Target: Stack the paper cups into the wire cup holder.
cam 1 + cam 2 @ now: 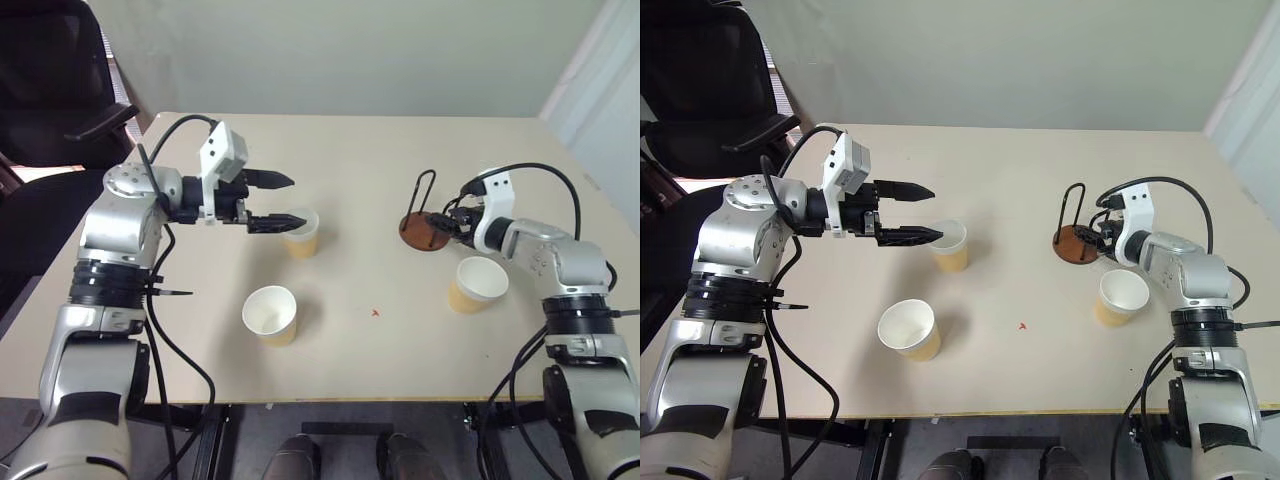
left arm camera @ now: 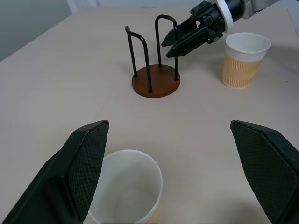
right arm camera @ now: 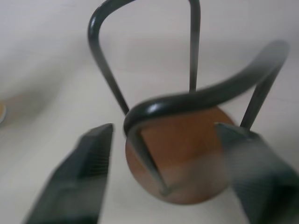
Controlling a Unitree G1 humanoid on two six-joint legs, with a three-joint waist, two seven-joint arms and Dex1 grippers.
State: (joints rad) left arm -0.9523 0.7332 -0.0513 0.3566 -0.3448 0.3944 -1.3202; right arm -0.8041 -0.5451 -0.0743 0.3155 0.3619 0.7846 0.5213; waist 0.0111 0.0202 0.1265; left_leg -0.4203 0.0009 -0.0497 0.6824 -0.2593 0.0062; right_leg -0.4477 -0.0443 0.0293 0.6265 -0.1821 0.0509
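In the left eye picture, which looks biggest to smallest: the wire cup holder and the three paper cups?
1. Front cup, nearest the camera.
2. Right cup, close behind; nearness may explain the gap.
3. Wire cup holder, tall but thin, partly hidden by the right claw.
4. Far cup, partly hidden by the left claw.

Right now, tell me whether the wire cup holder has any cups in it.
Empty. The wire cup holder shows bare disc between its loops; all three paper cups stand on the table.

Three paper cups [image 1: 271,315] [image 1: 301,234] [image 1: 477,284], one wire cup holder [image 1: 424,226], one table [image 1: 360,340]
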